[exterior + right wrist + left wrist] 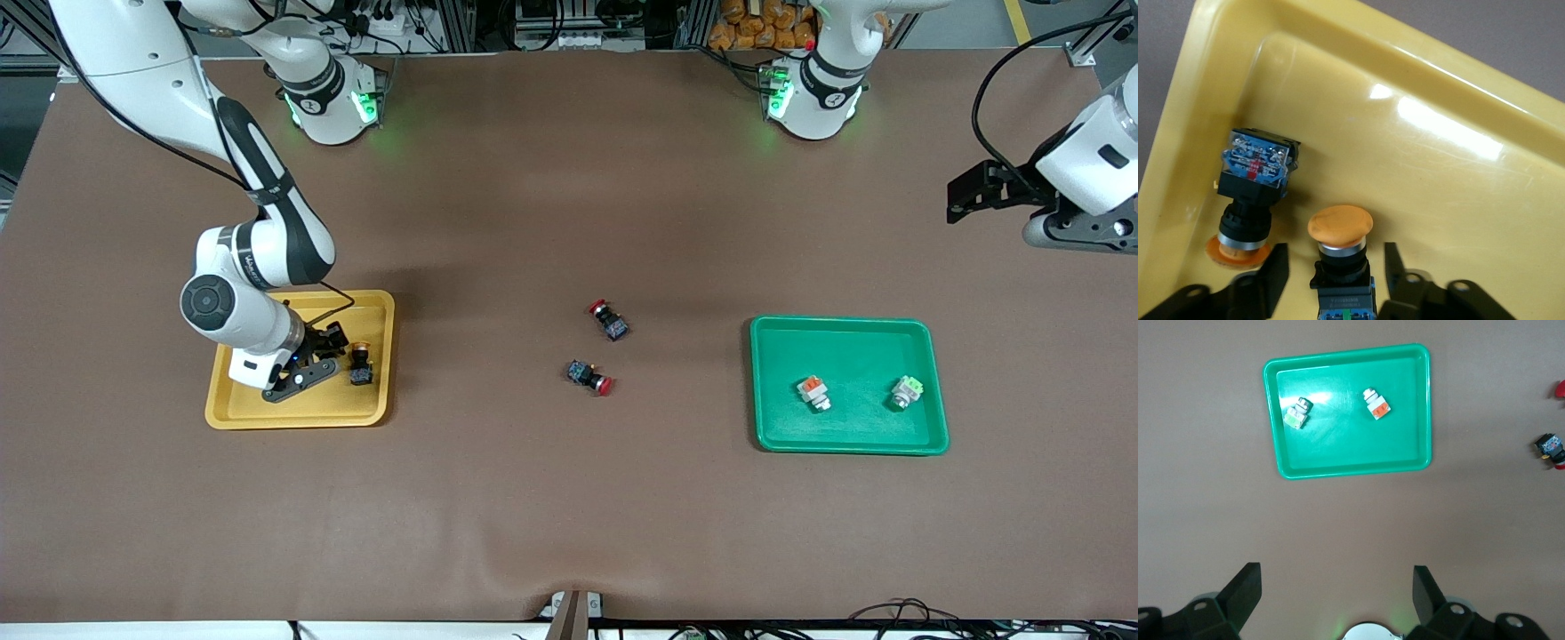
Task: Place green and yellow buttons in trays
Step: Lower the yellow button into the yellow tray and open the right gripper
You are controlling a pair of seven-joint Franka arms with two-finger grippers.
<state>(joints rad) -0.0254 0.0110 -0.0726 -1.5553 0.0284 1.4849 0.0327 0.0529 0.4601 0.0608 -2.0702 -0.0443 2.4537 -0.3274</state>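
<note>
Two orange-capped buttons (pixel 1340 257) lie in the yellow tray (pixel 373 307), one between the right tool's (pixel 1335 270) spread fingers, not gripped, the arm bent low over the tray. The right wrist view alone shows the button between the fingers. Two white buttons (pixel 813 392) lie in the green tray (pixel 845 329); the left tool (pixel 1335 593) waits open, raised beside that tray at the surface's edge.

A: Where does the front view look from?
B: High across the table (pixel 569 533), facing both arm bases, taking in the whole surface.
A: And the wrists?
B: The left wrist view looks straight down from well up, sharing the green tray (pixel 1421 407) with the front view. The right wrist view sits close inside the yellow tray (pixel 1338 60), also shared.
</note>
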